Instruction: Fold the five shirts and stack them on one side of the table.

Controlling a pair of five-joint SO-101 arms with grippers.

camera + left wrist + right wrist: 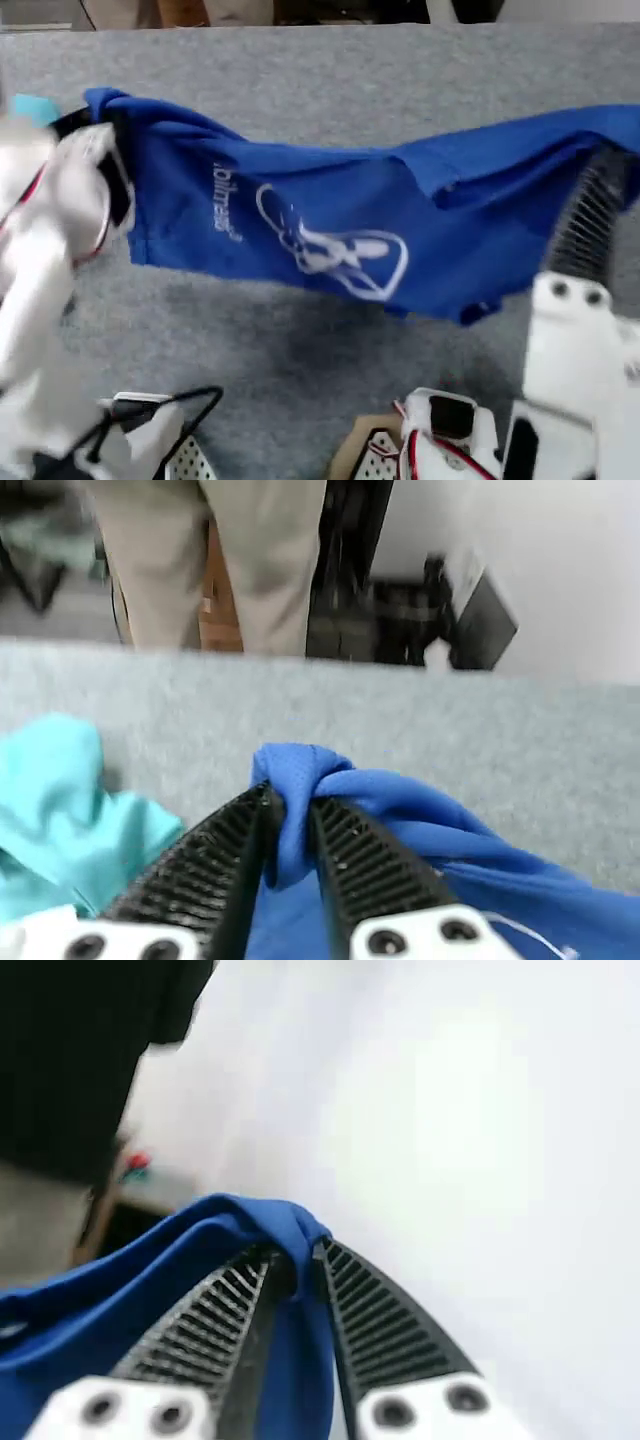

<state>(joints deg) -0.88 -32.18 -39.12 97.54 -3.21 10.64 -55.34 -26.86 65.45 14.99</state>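
high view: blue shirt (330, 230) runs off-frame past the right pincer (600, 175)

A shirt (330, 230) spans the middle of the table (400, 70), one end pinched in the left gripper (290, 802) at nine o'clock, the other in the right gripper (296, 1255) at three o'clock, with a second shirt (60, 800) lying at ten o'clock.

A blue shirt with white print (330, 235) stretches across the grey felt table (330, 70), barring its middle. Open felt lies beyond the shirt and before it; a crumpled turquoise cloth (60, 810) crowds its left end.
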